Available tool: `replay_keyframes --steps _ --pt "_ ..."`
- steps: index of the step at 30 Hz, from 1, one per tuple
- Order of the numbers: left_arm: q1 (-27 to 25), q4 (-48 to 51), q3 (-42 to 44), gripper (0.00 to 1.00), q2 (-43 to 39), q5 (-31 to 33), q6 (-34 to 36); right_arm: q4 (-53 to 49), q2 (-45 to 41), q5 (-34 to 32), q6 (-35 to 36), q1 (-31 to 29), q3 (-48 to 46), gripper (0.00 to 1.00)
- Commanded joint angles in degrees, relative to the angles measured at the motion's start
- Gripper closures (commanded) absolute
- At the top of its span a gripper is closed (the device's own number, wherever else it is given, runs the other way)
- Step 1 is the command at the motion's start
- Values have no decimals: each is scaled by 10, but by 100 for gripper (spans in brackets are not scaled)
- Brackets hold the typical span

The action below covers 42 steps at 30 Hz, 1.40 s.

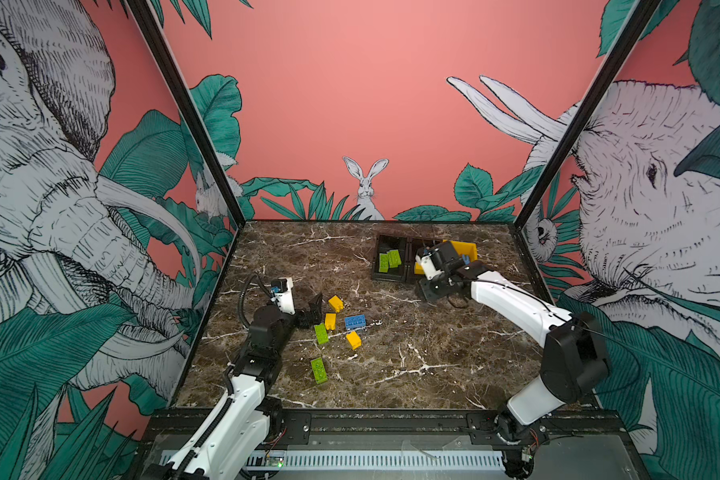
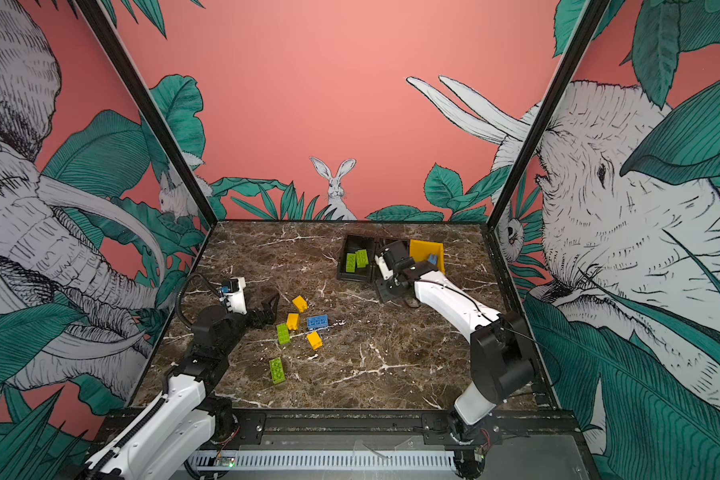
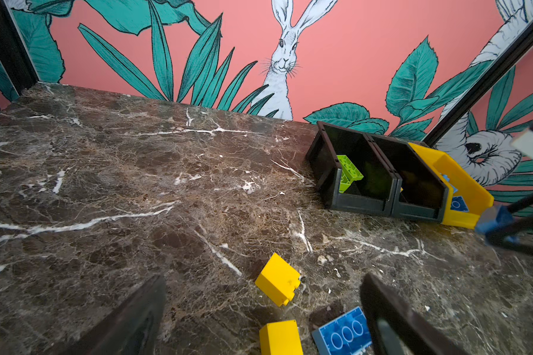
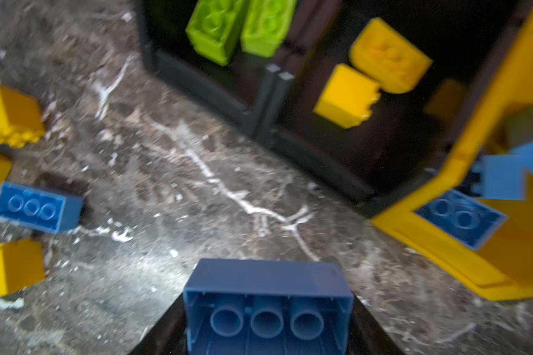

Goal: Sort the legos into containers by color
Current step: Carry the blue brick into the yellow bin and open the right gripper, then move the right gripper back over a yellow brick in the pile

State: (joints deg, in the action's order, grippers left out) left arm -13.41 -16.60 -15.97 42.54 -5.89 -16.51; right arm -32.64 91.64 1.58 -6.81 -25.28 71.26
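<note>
I saw a brown, white-veined marble table (image 1: 433, 353), two black bins (image 3: 363, 204), a yellow bin (image 1: 466, 248) at one o'clock, lime bricks (image 1: 318, 370), yellow bricks (image 1: 335, 303), blue bricks (image 4: 268, 276), and pink walls (image 1: 350, 104) with teal leaves (image 1: 217, 112).

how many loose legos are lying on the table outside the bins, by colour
yellow legos: 3
green legos: 2
blue lego: 1
total: 6

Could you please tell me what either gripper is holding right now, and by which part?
The right gripper holds a blue studded plastic brick by its two short ends, one jaw on each. The left gripper is open and holds nothing.
</note>
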Motion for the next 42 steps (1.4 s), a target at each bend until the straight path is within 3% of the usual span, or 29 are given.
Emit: replay_keyframes --steps 1,7,13,17,21,25,30,37,42 --pt "1 -12 8 1 3 -11 1 0 21 12 17 52 45 51" --pt "1 -12 8 1 1 -14 0 9 121 32 15 139 158 51" --pt "1 -15 8 1 7 -17 -1 -12 233 34 10 177 276 52" --pt "1 -16 8 1 8 -17 -1 -9 264 36 0 186 298 51" --pt "2 -15 8 1 6 -17 -1 -6 274 30 -3 192 300 42" --pt "1 -15 7 1 6 -18 -3 -17 275 23 -2 196 303 23" --pt "1 -13 7 1 7 -19 -3 -34 256 23 0 201 306 15" --pt "1 -5 7 1 -6 -13 1 -36 137 68 -12 163 219 24" --pt "1 9 8 1 -23 4 3 -20 34 72 -42 30 91 31"
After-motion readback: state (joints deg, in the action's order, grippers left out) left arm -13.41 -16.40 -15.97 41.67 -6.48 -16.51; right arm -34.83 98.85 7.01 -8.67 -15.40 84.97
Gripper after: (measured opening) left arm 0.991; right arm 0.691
